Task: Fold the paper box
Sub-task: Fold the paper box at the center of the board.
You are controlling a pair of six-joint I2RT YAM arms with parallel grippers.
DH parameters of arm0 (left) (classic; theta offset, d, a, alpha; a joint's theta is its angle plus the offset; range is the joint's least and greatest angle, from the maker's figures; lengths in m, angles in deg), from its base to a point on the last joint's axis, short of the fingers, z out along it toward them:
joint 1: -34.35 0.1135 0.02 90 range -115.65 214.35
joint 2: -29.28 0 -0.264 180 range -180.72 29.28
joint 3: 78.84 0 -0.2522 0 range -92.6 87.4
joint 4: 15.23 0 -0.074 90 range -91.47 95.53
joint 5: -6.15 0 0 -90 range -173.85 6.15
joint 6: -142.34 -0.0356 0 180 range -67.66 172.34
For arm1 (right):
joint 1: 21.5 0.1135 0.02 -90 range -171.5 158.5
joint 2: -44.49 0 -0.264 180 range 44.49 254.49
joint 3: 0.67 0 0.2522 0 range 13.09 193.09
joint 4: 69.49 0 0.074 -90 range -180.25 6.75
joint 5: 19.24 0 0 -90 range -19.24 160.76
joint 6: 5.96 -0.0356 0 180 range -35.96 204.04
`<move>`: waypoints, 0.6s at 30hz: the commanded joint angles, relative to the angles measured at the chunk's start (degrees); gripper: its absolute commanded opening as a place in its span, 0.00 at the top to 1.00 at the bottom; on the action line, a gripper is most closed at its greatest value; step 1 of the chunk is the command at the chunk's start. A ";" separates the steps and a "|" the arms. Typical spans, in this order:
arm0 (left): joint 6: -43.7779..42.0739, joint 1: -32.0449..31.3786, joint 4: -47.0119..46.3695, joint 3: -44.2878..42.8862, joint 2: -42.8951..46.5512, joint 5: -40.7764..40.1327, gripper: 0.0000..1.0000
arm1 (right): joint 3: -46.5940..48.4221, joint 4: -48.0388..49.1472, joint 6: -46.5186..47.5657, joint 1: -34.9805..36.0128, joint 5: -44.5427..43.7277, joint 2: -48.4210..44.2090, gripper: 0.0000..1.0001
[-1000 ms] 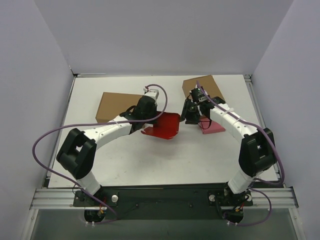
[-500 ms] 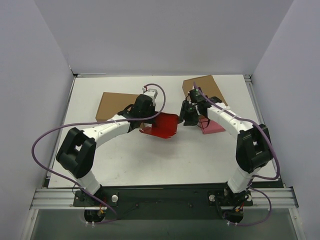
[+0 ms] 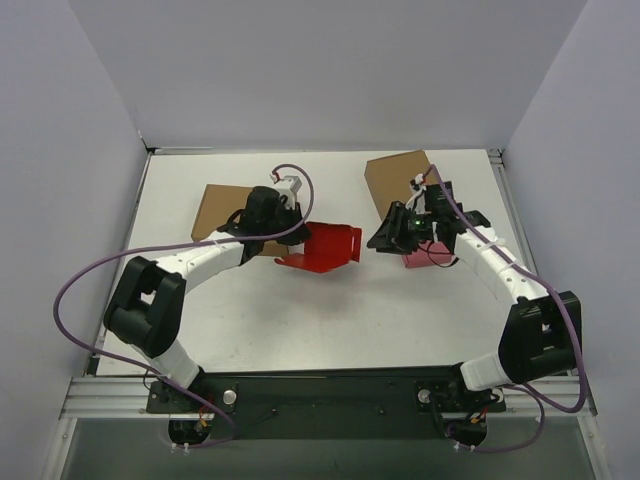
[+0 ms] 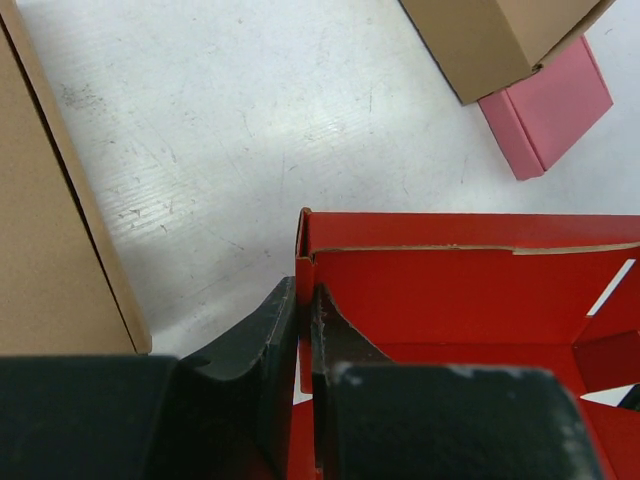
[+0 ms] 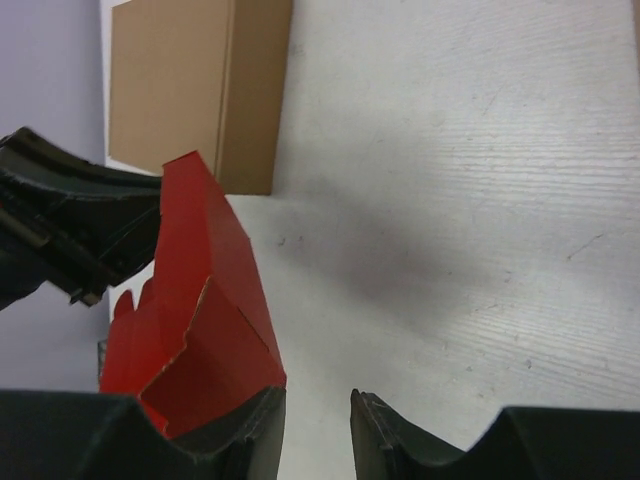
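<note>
The paper box (image 3: 328,247) is a bright red part-folded sheet lying mid-table with some walls standing up. My left gripper (image 3: 288,240) is shut on its left wall; in the left wrist view the jaws (image 4: 305,330) pinch the thin red wall, and the box interior (image 4: 450,290) spreads to the right. My right gripper (image 3: 376,240) is open and empty just right of the box. In the right wrist view the gripper (image 5: 318,420) has bare table between its fingers, and the red box (image 5: 210,300) stands beside the left finger.
A brown box (image 3: 225,210) lies behind my left arm. Another brown box (image 3: 395,175) is at the back right, with a small pink box (image 3: 425,258) under my right arm. The pink box also shows in the left wrist view (image 4: 550,110).
My right gripper has drawn back to the right, away from the red box. My left arm has swung slightly left, still holding the box, whose right wall now stands more upright.
</note>
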 commanded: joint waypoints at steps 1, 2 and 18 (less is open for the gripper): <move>1.12 1.11 -5.47 0.99 3.44 5.17 1.00 | -2.45 3.57 3.61 -1.07 12.44 -2.43 0.67; 1.12 1.11 -5.55 1.07 3.53 5.17 1.00 | -2.72 4.36 3.17 -1.07 13.16 -2.51 0.67; 0.85 0.84 -4.15 1.51 4.85 2.54 1.00 | -3.78 19.05 -3.96 0.33 18.27 -0.32 0.64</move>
